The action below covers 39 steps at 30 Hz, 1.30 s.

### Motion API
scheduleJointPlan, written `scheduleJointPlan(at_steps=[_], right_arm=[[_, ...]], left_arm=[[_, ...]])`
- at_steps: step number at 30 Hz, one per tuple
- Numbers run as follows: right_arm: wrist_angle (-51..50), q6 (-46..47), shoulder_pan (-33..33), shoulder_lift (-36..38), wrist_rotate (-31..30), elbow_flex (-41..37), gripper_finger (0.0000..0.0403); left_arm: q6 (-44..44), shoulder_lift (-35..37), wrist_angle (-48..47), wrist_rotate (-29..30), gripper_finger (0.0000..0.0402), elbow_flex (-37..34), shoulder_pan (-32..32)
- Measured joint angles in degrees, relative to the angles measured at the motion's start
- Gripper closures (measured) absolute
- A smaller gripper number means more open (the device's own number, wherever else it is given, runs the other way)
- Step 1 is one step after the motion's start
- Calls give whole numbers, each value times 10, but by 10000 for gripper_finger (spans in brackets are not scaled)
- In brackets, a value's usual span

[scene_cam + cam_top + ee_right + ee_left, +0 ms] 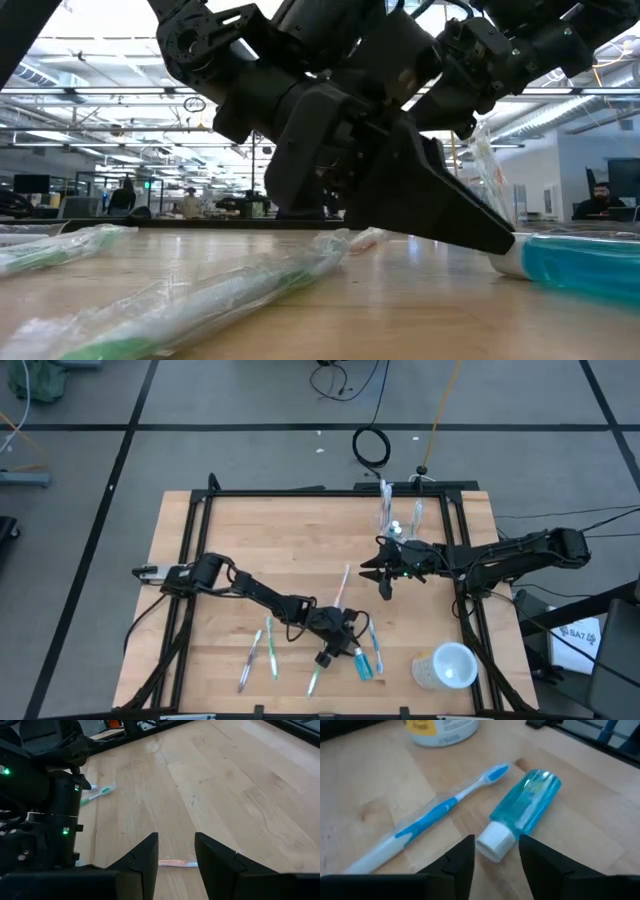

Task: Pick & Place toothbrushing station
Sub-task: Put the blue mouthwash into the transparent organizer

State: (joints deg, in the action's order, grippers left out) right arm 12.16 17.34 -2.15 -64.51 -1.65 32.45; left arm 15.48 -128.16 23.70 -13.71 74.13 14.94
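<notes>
Looks like this one's barely halfway, if that. The clear tumbler stands at the far edge of the table with a couple of items already in it, but most of the set is loose near the front edge: green toothbrushes, a blue toothbrush and a blue tube lying flat.

The left gripper is down at that tube, fingers apart either side of its white cap, not clamped yet. The right gripper hovers mid-table, fingers apart, holding nothing.

A whitish cup sits at the front right corner. Surface is pale wood in a black frame; behind it a big open workshop with people far off
</notes>
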Motion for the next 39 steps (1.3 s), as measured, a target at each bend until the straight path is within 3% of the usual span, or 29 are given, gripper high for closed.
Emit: scheduleJointPlan(at_steps=[12, 21, 26, 35, 39], right_arm=[[0, -3, 0, 0, 0, 0, 284], [0, -4, 0, 0, 0, 0, 284], [0, -4, 0, 0, 0, 0, 284], [-4, -5, 0, 0, 0, 0, 284], [-3, -5, 0, 0, 0, 0, 284]], left_arm=[[104, 0, -1, -42, 151, 14, 2], [99, -5, -15, -44, 149, 15, -6], [97, -29, 13, -77, 149, 23, -2], [82, -41, -15, -56, 149, 42, 0], [80, -40, -23, -48, 171, 42, 1]])
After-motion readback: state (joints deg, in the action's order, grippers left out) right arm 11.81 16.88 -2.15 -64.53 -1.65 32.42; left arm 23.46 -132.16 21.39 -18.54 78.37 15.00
